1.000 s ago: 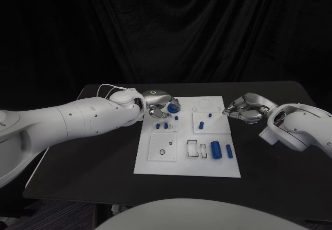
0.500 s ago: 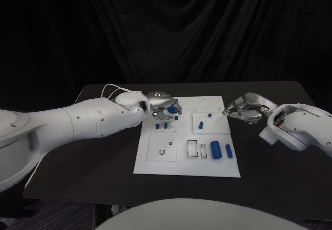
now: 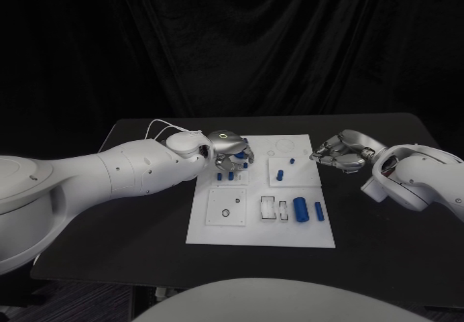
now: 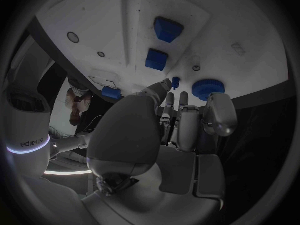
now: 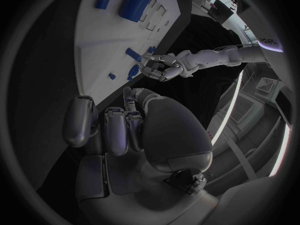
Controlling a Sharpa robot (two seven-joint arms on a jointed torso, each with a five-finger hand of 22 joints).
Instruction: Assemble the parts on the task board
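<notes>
The white task board [image 3: 261,228] lies mid-table. My left hand [image 3: 228,150] hovers low over its far left corner, fingers drawn together. In the left wrist view its fingertips [image 4: 170,98] end at a small blue peg [image 4: 175,81] standing in the board [image 4: 125,15], and a blue round part [image 4: 207,89] sits right beside them. Whether the hand grips either one is unclear. Two blue blocks [image 4: 156,59] lie just beyond. My right hand [image 3: 338,153] hangs off the board's right edge, fingers curled in on nothing.
Nearer on the board lie a thick blue cylinder [image 3: 302,208], a slim blue rod [image 3: 320,212] and a small blue piece [image 3: 280,176]. White inserts [image 3: 269,206] sit beside the cylinder. Black table [image 3: 126,221] spreads around the board.
My left hand has shifted slightly right and lower over the board's far left corner. The blue round part stays at about the same spot. The right hand has not moved.
</notes>
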